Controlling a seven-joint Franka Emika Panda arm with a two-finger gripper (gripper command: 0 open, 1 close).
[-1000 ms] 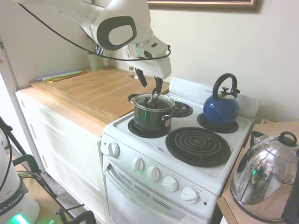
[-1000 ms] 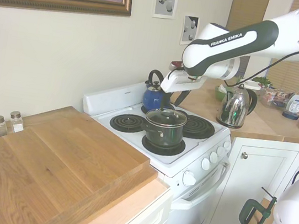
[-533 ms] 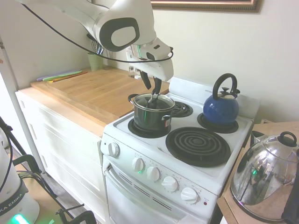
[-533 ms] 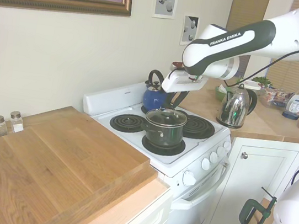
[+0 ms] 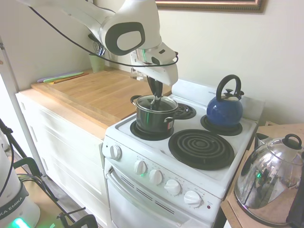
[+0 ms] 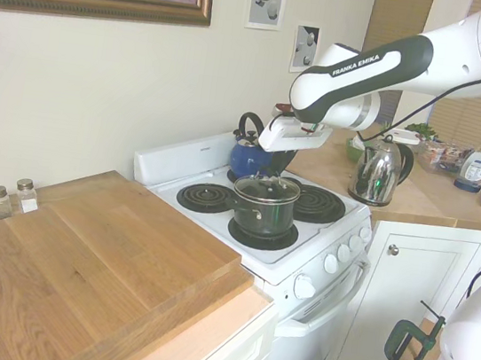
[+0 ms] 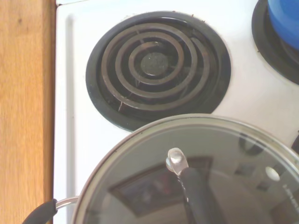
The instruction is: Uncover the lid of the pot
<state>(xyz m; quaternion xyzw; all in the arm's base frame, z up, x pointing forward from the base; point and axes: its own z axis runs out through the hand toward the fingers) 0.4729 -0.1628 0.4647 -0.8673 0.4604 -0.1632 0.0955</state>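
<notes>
sitting flat on the pot [image 5: 153, 119], the lid [image 5: 156, 103] is a small round pane of clear glass with a steel rim and a black arched loop handle; the wrist view shows its glass mirroring the room and one silver rivet at the handle's end. the pot is dark and glossy, with a short side handle tipped silver and red, and it stands on the front burner at centre left of the first exterior frame. its contents cannot be made out through the glass. the gripper [image 5: 154, 98] comes down from the upper left, its dark fingers drawn together around the lid's handle, grasping it. beyond the pot, toward the right of that frame, a blue kettle [image 5: 224, 107] with a black handle sits on a back burner of the white stove [image 5: 228, 164]. a bare coil burner [image 5: 201, 148] lies in front of the kettle. at the lower right edge stands a shiny steel kettle [image 5: 269, 178]. a wooden counter [image 5: 95, 92] fills the left.
</notes>
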